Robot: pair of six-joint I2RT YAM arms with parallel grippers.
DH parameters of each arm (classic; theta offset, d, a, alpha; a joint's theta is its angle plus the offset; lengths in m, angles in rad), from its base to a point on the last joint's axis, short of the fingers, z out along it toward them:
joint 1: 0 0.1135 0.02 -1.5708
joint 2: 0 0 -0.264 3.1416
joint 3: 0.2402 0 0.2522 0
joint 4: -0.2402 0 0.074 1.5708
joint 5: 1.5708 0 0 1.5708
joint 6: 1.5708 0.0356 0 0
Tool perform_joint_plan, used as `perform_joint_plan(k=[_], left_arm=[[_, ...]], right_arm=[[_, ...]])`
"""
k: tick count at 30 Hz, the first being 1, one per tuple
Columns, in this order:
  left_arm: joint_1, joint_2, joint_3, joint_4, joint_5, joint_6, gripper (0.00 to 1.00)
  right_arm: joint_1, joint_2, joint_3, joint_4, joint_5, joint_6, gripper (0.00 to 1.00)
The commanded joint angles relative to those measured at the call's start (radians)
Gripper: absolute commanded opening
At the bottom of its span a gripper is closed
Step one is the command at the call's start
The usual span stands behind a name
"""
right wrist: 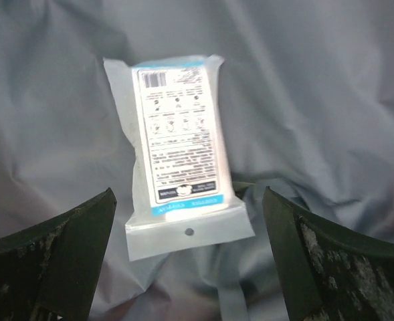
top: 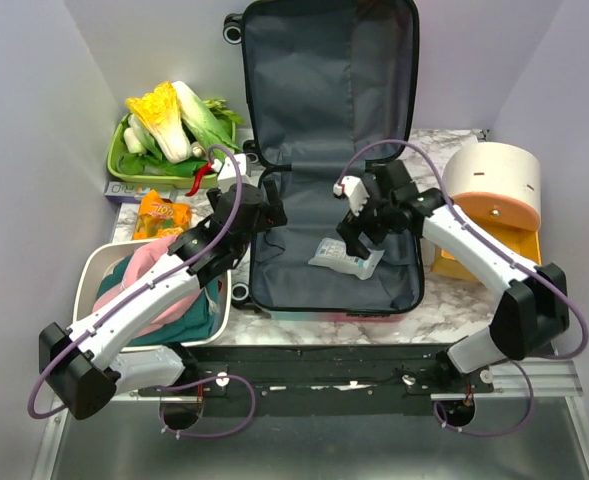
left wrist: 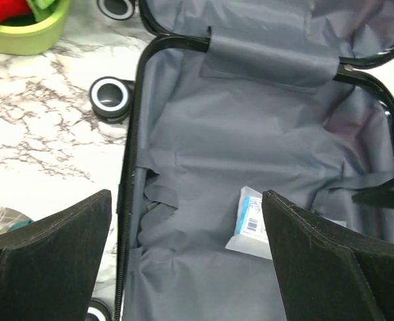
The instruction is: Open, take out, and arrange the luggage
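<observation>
**Suitcase lies open on the counter, both tools spread wide**

Nearest in the overhead view is the black rail (top: pixel 314 385) carrying both arms, at the near edge of the marble counter (top: pixel 454 310). Beyond it the luggage (top: pixel 324 100) lies unzipped in the middle, its lid propped up at the back and the grey lining showing. A small clear packet (top: pixel 346 258) rests in the lower half. The left tool (top: pixel 272 205) hovers over the case's left rim, released. The right tool (top: pixel 357 238) hangs just above the packet, also released. A white basin (top: pixel 89 275) of clothes (top: pixel 149 290) sits at left, a green tray (top: pixel 119 165) of greens (top: pixel 164 120) behind it, and a cream container (top: pixel 494 185) at right.

From the left wrist, the left tool (left wrist: pixel 186 197) gapes over the lining, holding nothing. The packet (left wrist: pixel 252 221) lies beyond, and a black wheel (left wrist: pixel 111 98) rests on the counter beside the case.

From the right wrist, the right tool (right wrist: pixel 188 194) straddles the packet (right wrist: pixel 180 167) without touching it.
</observation>
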Motion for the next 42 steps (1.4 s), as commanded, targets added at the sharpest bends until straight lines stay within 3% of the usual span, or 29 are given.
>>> perform_joint_plan(k=[1,7,16,17,19,20,21,22,26,29,33,35,38,42], left_arm=[[0.016,-0.03,-0.051,-0.069,-0.099,-0.055,0.99],[0.037,-0.047,-0.088,-0.068,-0.085,-0.08,0.99],[0.05,-0.053,-0.099,-0.08,-0.088,-0.1,0.99],[0.05,-0.055,-0.097,-0.083,-0.094,-0.104,0.99],[0.054,-0.055,-0.096,-0.091,-0.094,-0.109,0.99],[0.056,-0.057,-0.096,-0.092,-0.096,-0.109,0.99],[0.057,-0.057,-0.093,-0.095,-0.099,-0.107,0.99],[0.057,-0.058,-0.091,-0.097,-0.097,-0.107,0.99],[0.06,-0.058,-0.094,-0.086,-0.077,-0.106,0.99],[0.062,-0.057,-0.093,-0.074,-0.065,-0.112,0.99],[0.062,-0.053,-0.079,-0.072,-0.05,-0.104,0.99],[0.062,-0.055,-0.068,-0.072,-0.039,-0.095,0.99],[0.065,-0.05,-0.057,-0.06,-0.04,-0.089,0.99],[0.068,-0.032,-0.021,-0.065,-0.042,-0.057,0.99]], right_arm=[[0.032,0.063,-0.023,0.055,0.017,0.008,0.99],[0.063,0.203,-0.034,0.101,-0.029,0.022,0.98],[0.072,0.329,-0.03,0.096,0.071,0.056,0.94],[0.072,0.332,-0.036,0.098,0.068,0.056,0.92],[0.072,0.317,-0.043,0.098,0.059,0.066,0.76],[0.074,0.306,-0.051,0.099,0.059,0.072,0.65],[0.072,0.291,-0.053,0.104,0.065,0.083,0.4],[0.072,0.271,-0.054,0.105,0.062,0.083,0.33],[0.072,0.107,-0.043,0.118,0.097,0.115,0.3],[0.072,-0.005,-0.046,0.15,0.164,0.151,0.35],[0.055,-0.204,-0.066,0.103,0.224,-0.114,0.33],[-0.059,-0.297,-0.022,0.075,0.156,-0.176,0.33],[-0.268,-0.325,0.133,-0.118,-0.083,-0.356,0.33],[-0.291,-0.265,0.298,-0.36,0.014,-0.616,0.31]])
